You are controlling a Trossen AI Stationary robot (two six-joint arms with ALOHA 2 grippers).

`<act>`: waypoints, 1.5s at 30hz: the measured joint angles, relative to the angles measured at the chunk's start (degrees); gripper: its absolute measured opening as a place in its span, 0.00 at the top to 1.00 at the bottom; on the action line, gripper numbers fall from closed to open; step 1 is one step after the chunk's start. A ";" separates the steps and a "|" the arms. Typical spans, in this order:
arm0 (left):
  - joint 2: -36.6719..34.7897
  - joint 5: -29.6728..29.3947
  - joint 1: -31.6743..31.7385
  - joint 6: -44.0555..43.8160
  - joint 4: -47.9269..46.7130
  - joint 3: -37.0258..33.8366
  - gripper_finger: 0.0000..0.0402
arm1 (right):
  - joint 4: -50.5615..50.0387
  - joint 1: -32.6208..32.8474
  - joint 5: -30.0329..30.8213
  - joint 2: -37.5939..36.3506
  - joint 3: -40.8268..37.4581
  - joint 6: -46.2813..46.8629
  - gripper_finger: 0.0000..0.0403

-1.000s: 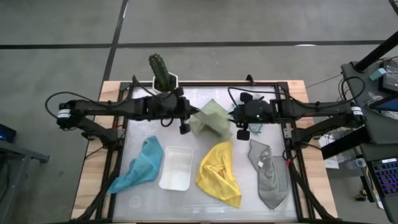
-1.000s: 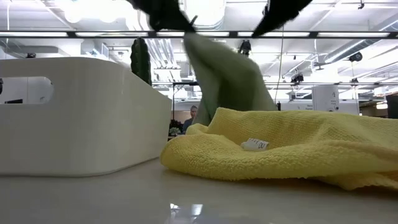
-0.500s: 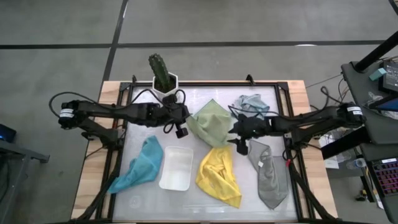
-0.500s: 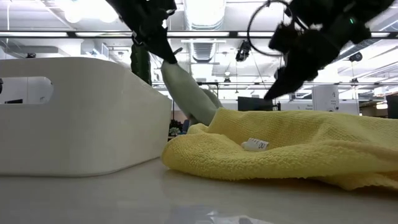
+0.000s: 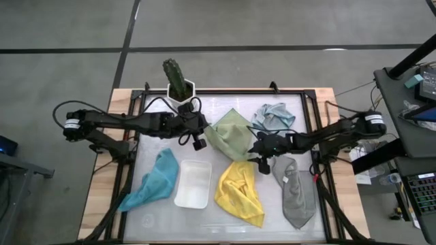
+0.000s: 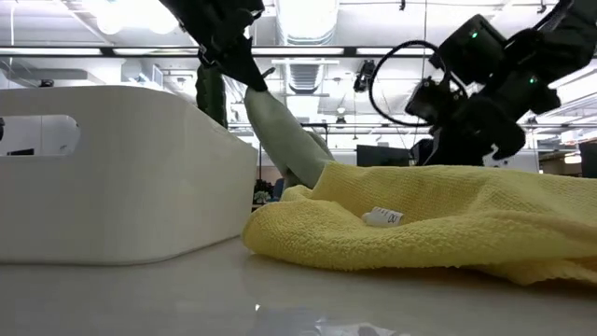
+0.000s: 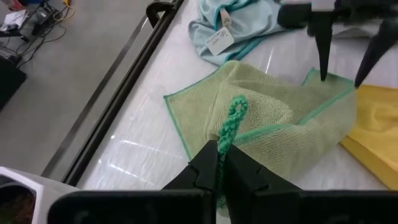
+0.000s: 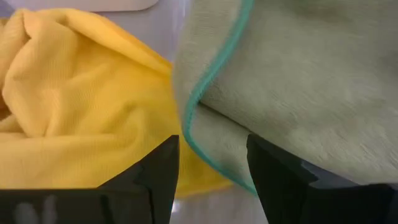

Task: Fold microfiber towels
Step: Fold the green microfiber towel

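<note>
Tray [image 5: 193, 184] sits between two towels [image 5: 156, 180] [image 5: 240, 190]; further towels [image 5: 230, 134] [image 5: 294, 190] lie behind and right; potted plant [image 5: 177, 80] at desk [image 5: 204, 214] rear.

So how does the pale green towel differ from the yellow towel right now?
The pale green towel lies mostly spread at mid-table, one corner pinched in the shut left end effector; the yellow towel lies nearer the front edge, crumpled, with nothing gripping it. The green one has a teal-green trim; the yellow is a single colour and shows a small white tag in the low view. The open right end effector hovers where they meet. Both are soft cloths, not yet folded.
</note>
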 joint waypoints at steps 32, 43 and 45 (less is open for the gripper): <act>-9.21 -3.70 0.10 10.80 0.74 5.52 1.00 | -46.80 -0.57 16.04 -21.83 29.81 -19.95 0.98; -14.21 -3.96 2.05 14.51 10.11 6.99 1.00 | -58.30 -0.58 32.13 -20.53 51.30 -27.43 0.98; -14.25 -3.91 2.20 14.28 11.28 6.99 1.00 | -62.55 -0.59 31.23 -19.81 54.15 -28.95 0.98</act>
